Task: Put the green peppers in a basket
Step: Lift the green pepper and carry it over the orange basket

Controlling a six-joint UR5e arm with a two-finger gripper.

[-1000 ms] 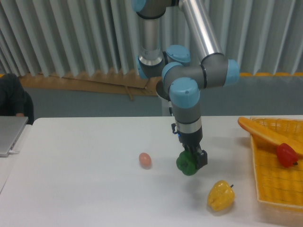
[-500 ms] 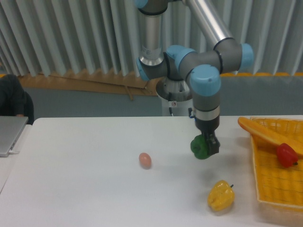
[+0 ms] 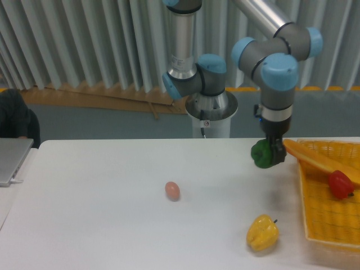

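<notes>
Gripper [image 3: 270, 156] is clamping the green pepper [image 3: 261, 154], carrying it above the table [image 3: 101, 214] just left of the basket [image 3: 332, 219]; pickup is done, drop into basket is pending

On the table [image 3: 101, 214] an egg [image 3: 172, 190] sits left of centre. One pepper [image 3: 262, 233] lies nearer the front, right of it. The basket [image 3: 332, 216] sits at the right edge, another pepper [image 3: 340, 184] inside. The tool [image 3: 271, 155] holds a third pepper [image 3: 261, 154] above the table, just left of the basket.

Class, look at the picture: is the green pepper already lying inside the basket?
No. The green pepper is held up by the pincer just left of the basket, over the table.
</notes>
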